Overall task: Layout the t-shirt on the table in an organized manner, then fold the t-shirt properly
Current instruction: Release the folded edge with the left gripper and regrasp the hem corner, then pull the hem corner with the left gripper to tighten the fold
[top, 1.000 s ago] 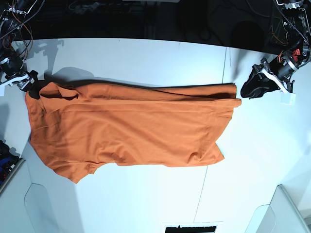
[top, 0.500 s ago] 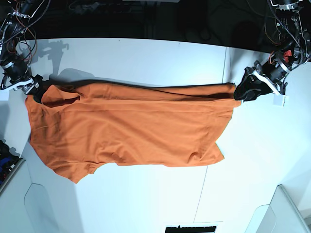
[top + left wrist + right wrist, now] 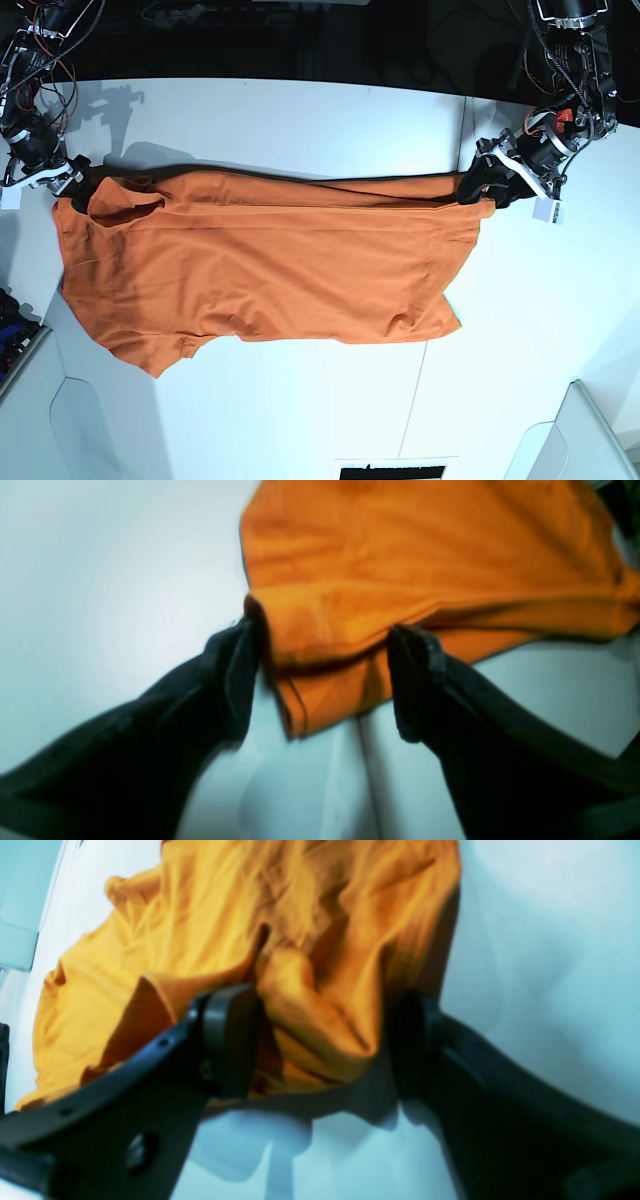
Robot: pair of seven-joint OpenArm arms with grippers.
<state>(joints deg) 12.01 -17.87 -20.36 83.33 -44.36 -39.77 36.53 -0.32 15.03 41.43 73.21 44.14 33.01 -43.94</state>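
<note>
Grippers straddle opposite far corners of the t-shirt [image 3: 260,270], left gripper [image 3: 325,680] and right gripper [image 3: 325,1040] both spread wide (cloth between the jaws, unclamped).

text: none legible | t-shirt [image 3: 260,265]: plain orange, no print or readable tag | table [image 3: 300,420]: no markings | dark strip at table's near edge [image 3: 390,470]: too small and cut off to read | grippers: no labels visible

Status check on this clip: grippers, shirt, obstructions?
Left gripper open, straddling hem corner. Right gripper open around bunched sleeve end. T-shirt flat on table, far edge folded. Nothing in the way.
</note>
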